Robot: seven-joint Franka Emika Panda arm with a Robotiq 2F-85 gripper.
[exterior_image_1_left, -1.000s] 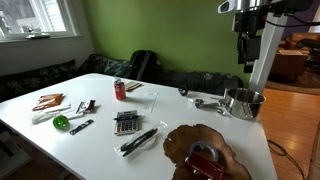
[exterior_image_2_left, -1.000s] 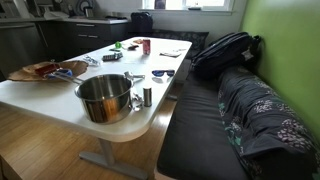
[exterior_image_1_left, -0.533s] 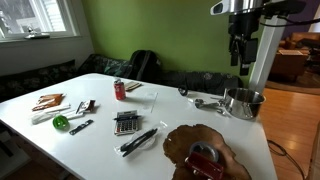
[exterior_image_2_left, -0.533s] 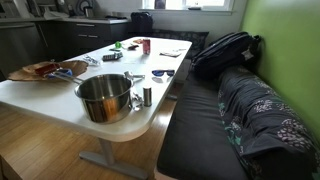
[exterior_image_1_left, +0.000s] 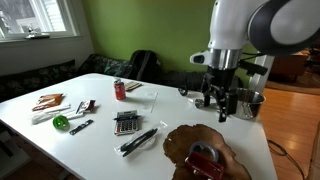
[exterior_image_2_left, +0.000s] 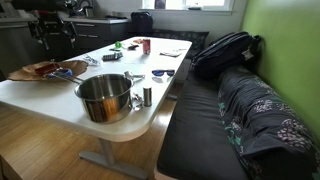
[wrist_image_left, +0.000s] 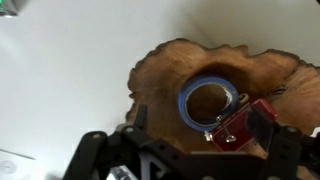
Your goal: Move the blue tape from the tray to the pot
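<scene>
While the gripper [exterior_image_1_left: 221, 105] hangs over the tray [wrist_image_left: 165, 70], jaws spread w/ nothing between them, we note 1 relation. In the wrist view the blue tape [wrist_image_left: 210, 100] lies flat inside the tray, hole up, just ahead of the jaws & approx. centred on their gap. As a ring it has no long axis. 1 red item [wrist_image_left: 245, 128] lies against it. The pot [exterior_image_2_left: 105, 105] stands beside the tray.

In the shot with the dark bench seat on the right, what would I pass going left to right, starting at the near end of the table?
wooden tray → steel pot → small metal canister → black backpack on the bench
</scene>
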